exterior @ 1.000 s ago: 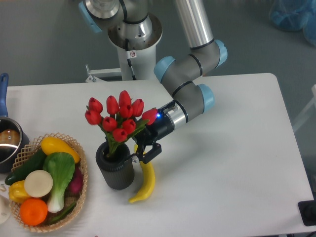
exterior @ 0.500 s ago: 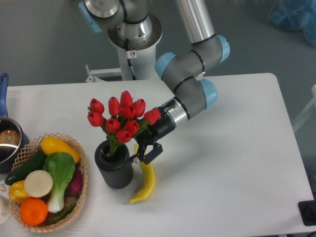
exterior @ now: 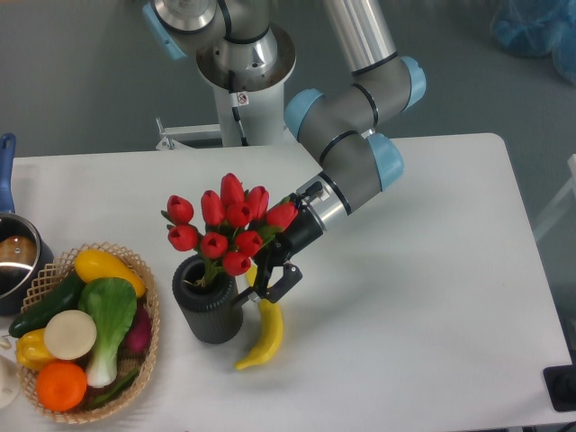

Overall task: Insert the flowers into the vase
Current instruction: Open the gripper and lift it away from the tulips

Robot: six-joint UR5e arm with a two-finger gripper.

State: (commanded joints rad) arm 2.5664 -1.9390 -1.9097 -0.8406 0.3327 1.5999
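Flowers [exterior: 227, 227] and their dark vase [exterior: 209, 301] sit left of centre on the white worktop [exterior: 423, 297], and the stems already reach down into the vase mouth, so the insertion looks all but done and the step in hand reads as release and retreat. Largest in view, the grey arm [exterior: 346, 157] slopes from the top of the frame down to the bunch. The red buds stand above the rim, leaning a little toward the right, with the leaves running into the opening. At the lower left edge a wicker basket [exterior: 148, 310] holds vegetables, only a narrow gap from the vase, and a yellow banana [exterior: 264, 335] lies just beside the vase on its right. Smallest, the claw [exterior: 274, 281] hangs just right of the bunch, above the banana, its fingers spread and gripping nothing that can be seen. Next, I judge, it must back off up and to the right without brushing the leaning buds or tipping the vase. Compared with a second ago, the buds have shifted rightward and the arm's elbow has risen.
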